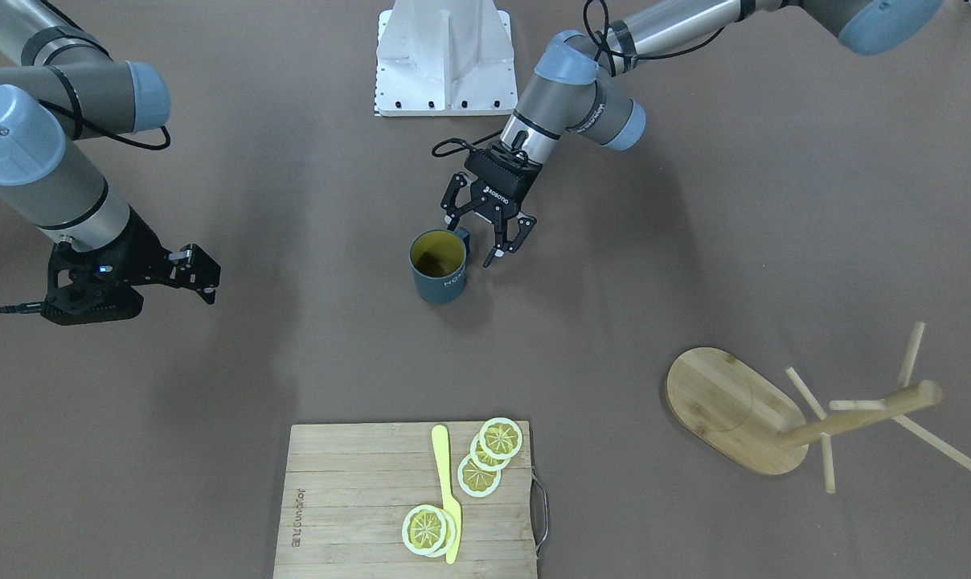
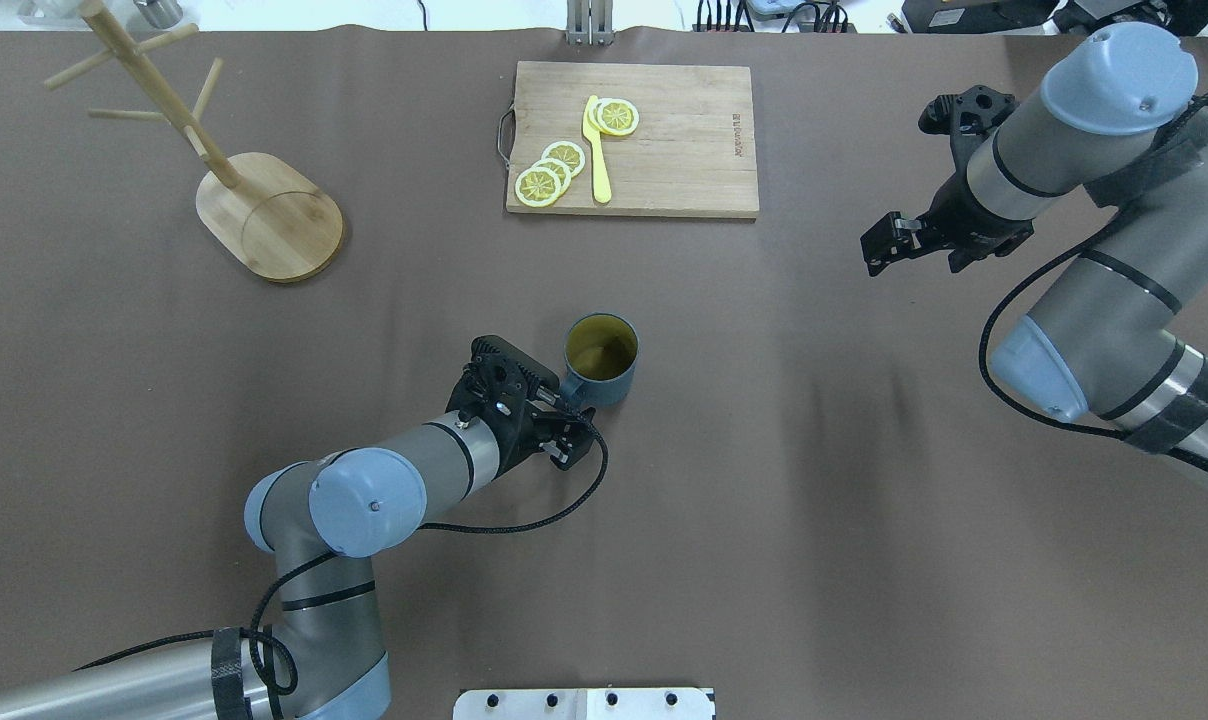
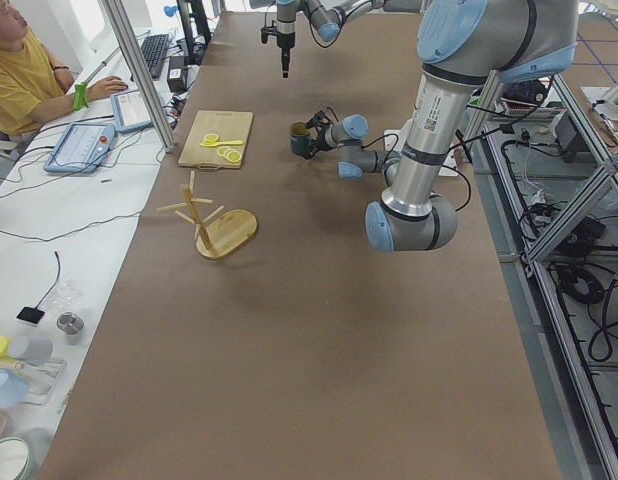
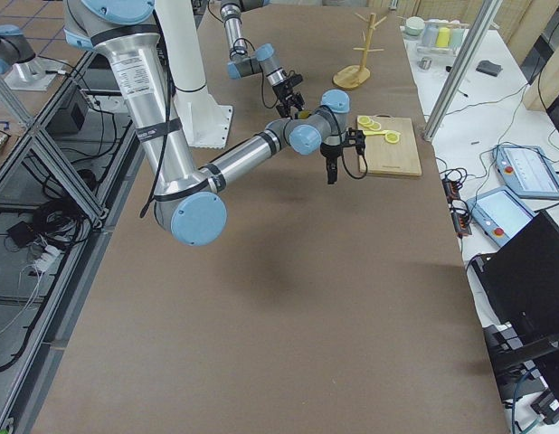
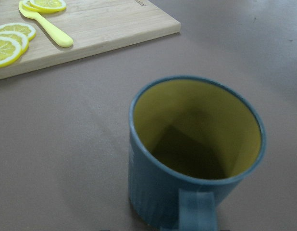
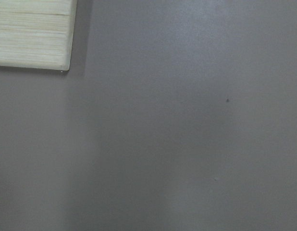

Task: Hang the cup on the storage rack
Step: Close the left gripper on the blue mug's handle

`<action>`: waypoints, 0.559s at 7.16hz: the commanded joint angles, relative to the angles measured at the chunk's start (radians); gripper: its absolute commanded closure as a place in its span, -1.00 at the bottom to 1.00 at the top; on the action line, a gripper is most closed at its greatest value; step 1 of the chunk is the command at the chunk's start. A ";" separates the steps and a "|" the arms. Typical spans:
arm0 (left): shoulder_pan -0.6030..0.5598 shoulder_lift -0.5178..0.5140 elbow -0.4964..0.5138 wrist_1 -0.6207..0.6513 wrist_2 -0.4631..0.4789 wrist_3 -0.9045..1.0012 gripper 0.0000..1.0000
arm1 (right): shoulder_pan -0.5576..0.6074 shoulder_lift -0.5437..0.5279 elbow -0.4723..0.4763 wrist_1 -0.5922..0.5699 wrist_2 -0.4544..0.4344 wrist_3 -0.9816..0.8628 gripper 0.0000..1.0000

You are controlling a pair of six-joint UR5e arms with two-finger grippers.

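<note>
Black L hand (image 1: 469, 239), spread, beside cup (image 1: 439, 272)

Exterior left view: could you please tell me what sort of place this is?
Probably a robotics lab: an operator sits at a side bench with tablets, beside aluminium framing and floor cables.

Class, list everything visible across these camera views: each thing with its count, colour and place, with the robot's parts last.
cup: one, dark blue-grey, yellow inside, upright mid-table.
storage rack: one, light bamboo, standing on the robot's left side.
cutting board: one, light wood, far side of the table.
lemon slices: about five, yellow, overlapping on the board.
knife: one, yellow, lying on the board.
table: one, brown.
operator: one, yellow shirt, at a side desk.
left gripper: black, open, at the cup's handle.
right gripper: black, above bare table; open or shut unclear.
</note>
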 commanded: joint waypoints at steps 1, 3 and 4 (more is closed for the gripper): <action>0.015 0.006 0.008 -0.024 0.055 0.051 -0.48 | 0.000 0.002 0.002 0.000 0.001 0.001 -1.00; 0.019 0.010 0.023 -0.037 0.057 0.071 -0.12 | 0.000 0.002 0.007 0.002 0.003 0.001 -1.00; 0.022 0.010 0.024 -0.037 0.055 0.071 0.12 | 0.000 0.004 0.007 0.002 0.003 0.002 -1.00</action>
